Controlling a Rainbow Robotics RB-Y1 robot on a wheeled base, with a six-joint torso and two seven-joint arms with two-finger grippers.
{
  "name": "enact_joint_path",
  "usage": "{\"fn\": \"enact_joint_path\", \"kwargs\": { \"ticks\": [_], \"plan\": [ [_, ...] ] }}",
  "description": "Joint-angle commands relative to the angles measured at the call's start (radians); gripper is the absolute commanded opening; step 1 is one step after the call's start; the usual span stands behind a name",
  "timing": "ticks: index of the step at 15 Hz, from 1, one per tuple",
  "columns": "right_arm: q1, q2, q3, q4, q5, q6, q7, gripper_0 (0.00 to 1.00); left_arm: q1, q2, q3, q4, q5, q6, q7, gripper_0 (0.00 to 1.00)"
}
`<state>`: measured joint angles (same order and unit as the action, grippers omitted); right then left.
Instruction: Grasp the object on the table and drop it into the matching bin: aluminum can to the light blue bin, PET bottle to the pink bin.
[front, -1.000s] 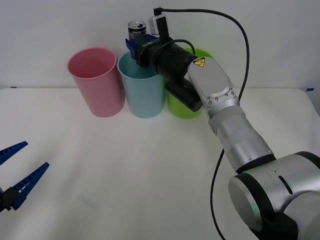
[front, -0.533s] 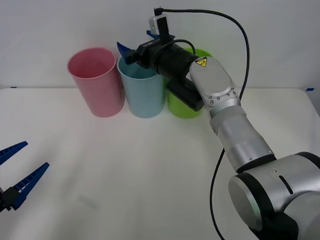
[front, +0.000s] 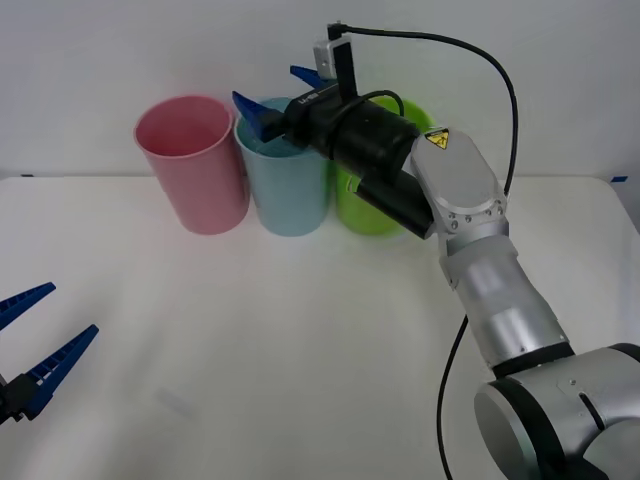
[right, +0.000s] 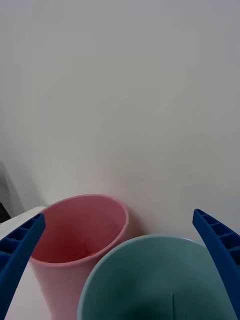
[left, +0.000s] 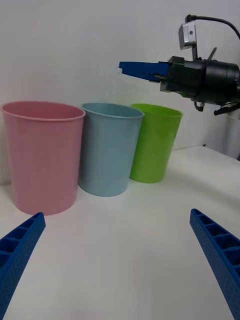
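The aluminum can is not to be seen on the counter (front: 300, 330) nor between the fingers of either tool; judged from that, and from the right tool hanging spread over the mouth of the light blue bin (front: 290, 190), the can most likely lies inside that bin, though its inside is too dark in the right wrist view to confirm. The light blue bin stands at upper centre of the front view, touching or just beside the pink bin (front: 192, 163) to its left and a lime green bin (front: 372, 205) to its right, all three in a row at the far edge of the counter. The right tool (front: 278, 92) sits just above the blue bin's rim, released, its blue ribbed fingers wide apart and holding nothing; the right wrist view looks down between them at the blue and pink rims. The left tool (front: 35, 340) rests at the lower left of the front view, well above the counter, likewise released and empty. If the can is indeed in the bin, the sorting appears done and only pulling the right arm clear would remain.
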<state>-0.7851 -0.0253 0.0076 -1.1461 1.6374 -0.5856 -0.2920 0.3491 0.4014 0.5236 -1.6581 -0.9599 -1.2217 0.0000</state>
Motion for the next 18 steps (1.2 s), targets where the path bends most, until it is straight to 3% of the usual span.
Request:
{"fn": "enact_joint_path", "kwargs": {
  "ticks": [1, 6, 12, 15, 18],
  "plan": [
    [0.096, -0.056, 0.043, -0.138, -0.030, -0.033, -0.013, 1.00, 0.000, 0.000, 0.000, 0.000, 0.000, 0.000, 0.000, 1.00],
    [0.322, -0.194, 0.146, -0.400, -0.079, -0.029, -0.044, 1.00, 0.000, 0.000, 0.000, 0.000, 0.000, 0.000, 0.000, 1.00],
    [0.596, -0.300, 0.149, -0.609, -0.113, -0.033, 0.005, 1.00, 0.000, 0.000, 0.000, 0.000, 0.000, 0.000, 0.000, 1.00],
    [0.708, -0.331, 0.120, -0.652, -0.163, -0.045, 0.134, 1.00, 0.000, 0.000, 0.000, 0.000, 0.000, 0.000, 0.000, 1.00],
    [0.781, -0.326, 0.051, -0.661, -0.185, -0.129, 0.231, 1.00, 0.000, 0.000, 0.000, 0.000, 0.000, 0.000, 0.000, 1.00]
  ]
}}
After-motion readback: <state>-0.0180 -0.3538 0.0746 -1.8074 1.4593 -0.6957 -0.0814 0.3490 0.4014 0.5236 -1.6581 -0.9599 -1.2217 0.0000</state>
